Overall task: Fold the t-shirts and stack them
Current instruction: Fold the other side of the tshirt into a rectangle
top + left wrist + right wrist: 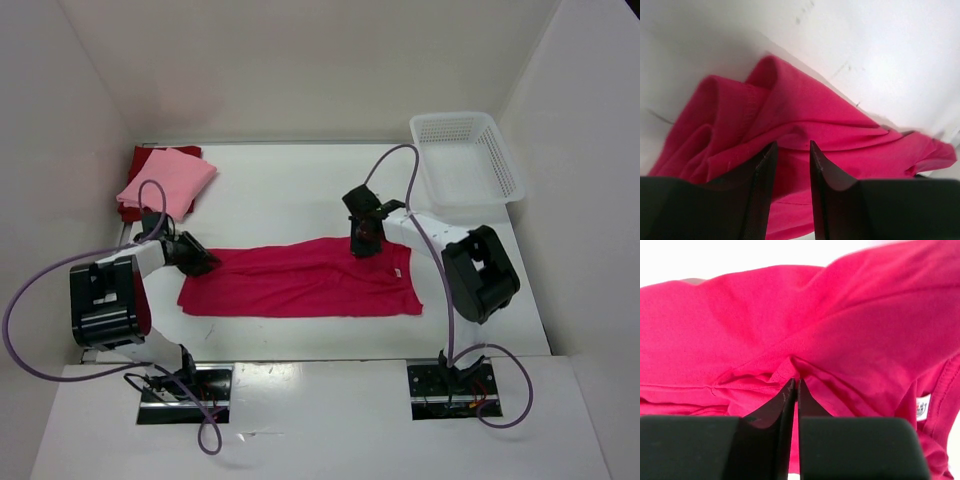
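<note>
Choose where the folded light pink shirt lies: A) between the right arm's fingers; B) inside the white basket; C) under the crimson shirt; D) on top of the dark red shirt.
D: the top view shows the light pink shirt on the dark red shirt, apart from the crimson shirt.

The left arm (pixel 108 300) is folded low and reached inward to the right. The left gripper (pixel 208 264) is laid near table level, with the jaws parted by a narrow gap. The right arm (pixel 478 272) is bent back and stretched leftward, the wrist turned downward. The right gripper (pixel 795 382) is pressed all but closed, with a fold of the crimson t-shirt (pixel 790 315) pinched at its tips.
</note>
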`<action>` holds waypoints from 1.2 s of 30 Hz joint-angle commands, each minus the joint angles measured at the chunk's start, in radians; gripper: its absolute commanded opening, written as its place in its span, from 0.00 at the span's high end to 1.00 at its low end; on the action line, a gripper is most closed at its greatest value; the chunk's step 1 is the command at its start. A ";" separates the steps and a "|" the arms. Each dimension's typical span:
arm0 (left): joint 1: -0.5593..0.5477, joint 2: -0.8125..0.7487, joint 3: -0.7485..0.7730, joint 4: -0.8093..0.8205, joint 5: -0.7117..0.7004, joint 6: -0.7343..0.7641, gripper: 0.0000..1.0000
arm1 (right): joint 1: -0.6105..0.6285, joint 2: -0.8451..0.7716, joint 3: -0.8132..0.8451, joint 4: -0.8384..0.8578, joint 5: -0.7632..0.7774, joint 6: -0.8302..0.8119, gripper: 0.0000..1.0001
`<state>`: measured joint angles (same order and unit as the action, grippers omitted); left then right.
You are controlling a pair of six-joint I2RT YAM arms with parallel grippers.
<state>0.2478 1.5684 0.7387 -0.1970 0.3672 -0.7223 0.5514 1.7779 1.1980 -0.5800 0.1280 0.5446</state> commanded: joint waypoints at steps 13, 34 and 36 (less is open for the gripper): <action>0.038 0.087 0.065 0.082 0.019 -0.060 0.60 | 0.182 -0.297 -0.278 -0.095 -0.220 0.233 0.94; -0.381 -0.088 0.162 -0.015 -0.051 -0.002 0.60 | -0.051 -0.241 -0.146 -0.040 -0.007 0.104 0.86; -0.445 -0.053 0.162 0.025 -0.037 -0.017 0.60 | -0.051 -0.212 -0.146 -0.026 -0.007 0.091 0.86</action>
<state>-0.1230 1.4662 0.8829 -0.1852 0.3161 -0.7395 0.5060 1.5322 1.0164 -0.6579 0.0536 0.6727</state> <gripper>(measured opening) 0.401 0.146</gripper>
